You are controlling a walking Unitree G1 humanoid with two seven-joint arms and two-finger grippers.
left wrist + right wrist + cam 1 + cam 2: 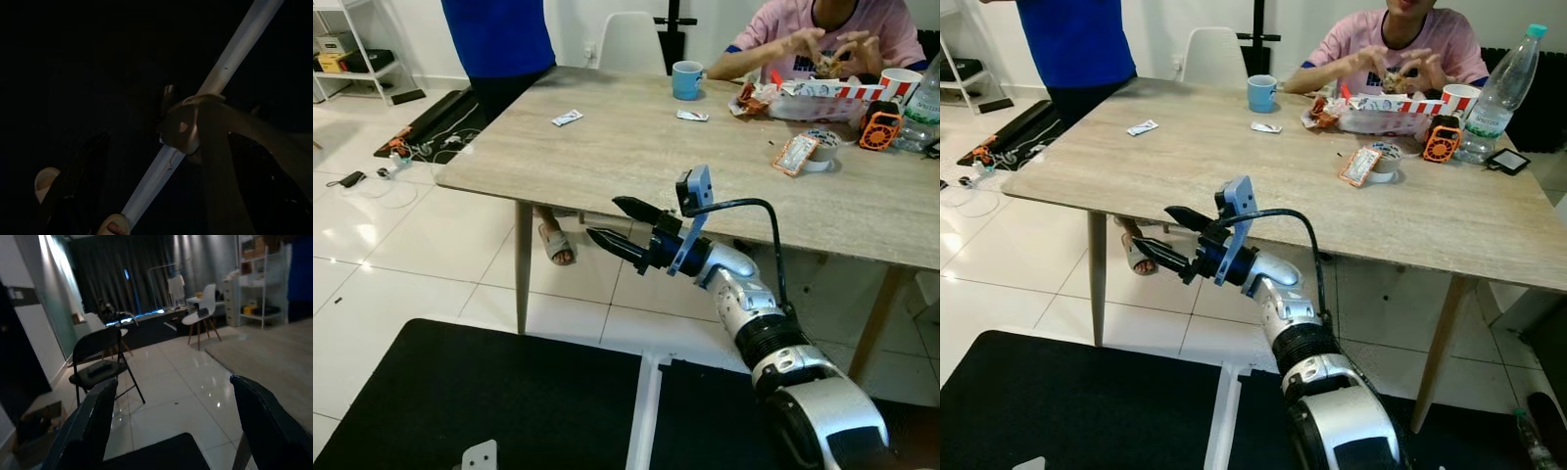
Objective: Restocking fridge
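No fridge in your views. Your right gripper raised before wooden table edge, fingers apart, empty. Table blocks way ahead: blue mug, food wrappers, water bottle. Seated person eating; another person stands at far corner. Left gripper state: cannot tell, view dark.

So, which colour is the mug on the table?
The mug is light blue, clearest in the left eye view.
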